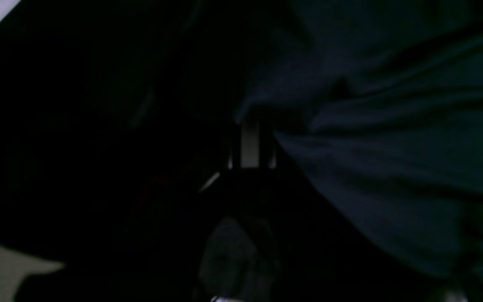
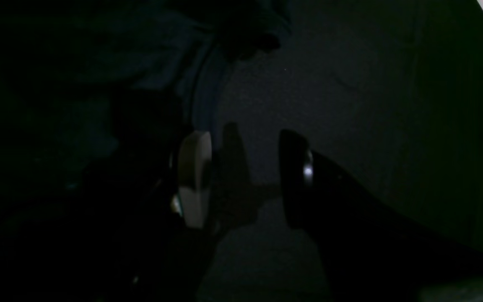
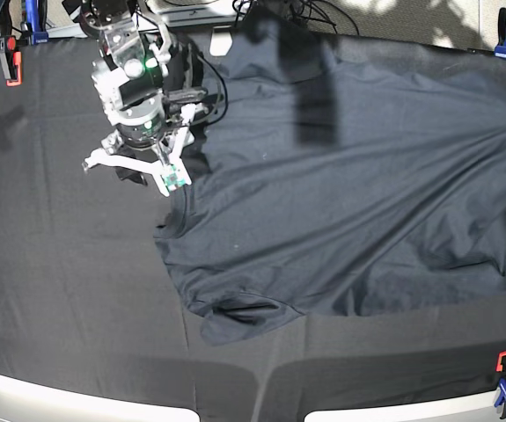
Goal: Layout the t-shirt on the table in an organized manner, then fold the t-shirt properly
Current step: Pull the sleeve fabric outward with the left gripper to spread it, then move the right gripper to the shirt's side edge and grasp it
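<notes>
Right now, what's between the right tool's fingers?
Only bare table, right wrist view; the right tool is open and the t-shirt lies outside its gap.

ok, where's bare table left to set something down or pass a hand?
Free: the matte black table left of the dark navy short-sleeved t-shirt, and the front strip between its hem and the pale rim. Crowded: centre and right under the shirt, and the far-left corner around the right gripper.

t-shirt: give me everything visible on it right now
The t-shirt is dark navy-charcoal, slightly sheeny cloth, spread wrinkled across the table, creases fanning from the base view's right edge, where the left gripper is shut on its fabric. A sleeve lies bunched at the near edge. The open right gripper sits beside its far-left part.
</notes>
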Available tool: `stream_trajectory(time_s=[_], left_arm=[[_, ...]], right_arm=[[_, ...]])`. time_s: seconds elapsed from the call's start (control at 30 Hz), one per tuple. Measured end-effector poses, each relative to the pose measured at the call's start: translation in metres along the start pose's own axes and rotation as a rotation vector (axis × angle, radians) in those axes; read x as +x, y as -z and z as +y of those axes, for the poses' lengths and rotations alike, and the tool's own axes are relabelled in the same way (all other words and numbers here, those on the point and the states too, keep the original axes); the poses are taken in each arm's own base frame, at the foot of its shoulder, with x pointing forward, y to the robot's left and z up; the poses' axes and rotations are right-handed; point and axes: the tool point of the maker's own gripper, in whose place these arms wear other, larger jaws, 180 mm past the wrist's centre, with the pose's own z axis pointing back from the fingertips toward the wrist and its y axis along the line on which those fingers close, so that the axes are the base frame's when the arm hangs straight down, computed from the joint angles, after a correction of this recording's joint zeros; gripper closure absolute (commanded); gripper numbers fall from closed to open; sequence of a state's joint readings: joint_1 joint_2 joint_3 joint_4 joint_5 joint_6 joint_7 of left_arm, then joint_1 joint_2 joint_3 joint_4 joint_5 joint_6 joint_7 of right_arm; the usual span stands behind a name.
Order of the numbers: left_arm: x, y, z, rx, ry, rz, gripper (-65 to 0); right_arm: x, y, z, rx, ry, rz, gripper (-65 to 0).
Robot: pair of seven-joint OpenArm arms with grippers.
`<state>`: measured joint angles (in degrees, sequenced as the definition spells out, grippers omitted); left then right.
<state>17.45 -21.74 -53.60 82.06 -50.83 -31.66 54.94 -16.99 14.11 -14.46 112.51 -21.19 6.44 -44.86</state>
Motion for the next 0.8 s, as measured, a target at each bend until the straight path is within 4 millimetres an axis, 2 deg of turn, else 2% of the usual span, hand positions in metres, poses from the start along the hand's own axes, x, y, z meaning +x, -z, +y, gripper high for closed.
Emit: stream_trajectory(time_s=[0.07,0.2,0.27,0.37,0.47,0.5,0.6,0.67,0.73,0.8], left_arm=[[0.0,0.0,-0.002,-0.009,0.013,0.001,0.0],[0.0,0.0,-0.004,-0.022,0.028,0.0,-20.3],[0.001,0.0,-0.006,-0.032,0.02,-0.009,-24.5],[0.006,-0.001,-0.011,-0.061,-0.001,-0.032,-24.6],[0.009,-0.001,-0.015,-0.085,-0.018,-0.052,-24.6],[0.01,-0.001,-0.016,-0.089,-0.014,-0.053,-24.6],[0.009,-0.001,-0.016,-0.09,-0.013,-0.053,-24.6],[0.01,-0.001,-0.016,-0.091,-0.013,-0.053,-24.6],[0.008,-0.001,-0.016,-0.091,-0.013,-0.045,-24.6],[0.007,-0.001,-0.017,-0.091,-0.014,-0.042,-24.6]], right_arm=[[0.0,0.0,0.0,0.0,0.0,0.0,-26.2],[0.008,-0.003,0.002,0.015,0.019,-0.033,-26.2],[0.021,-0.012,0.003,0.056,0.062,-0.084,-26.2],[0.046,-0.028,0.002,0.109,0.143,-0.171,-26.2],[0.05,-0.03,-0.007,0.144,0.257,-0.192,-26.3],[0.05,-0.028,-0.014,0.147,0.294,-0.196,-26.3],[0.059,-0.028,-0.056,0.068,0.389,-0.279,-26.3],[0.062,-0.028,-0.078,0.032,0.439,-0.306,-27.2],[0.064,-0.028,-0.086,0.026,0.489,-0.321,-30.7],[0.068,-0.022,-0.082,0.07,0.497,-0.334,-32.4]])
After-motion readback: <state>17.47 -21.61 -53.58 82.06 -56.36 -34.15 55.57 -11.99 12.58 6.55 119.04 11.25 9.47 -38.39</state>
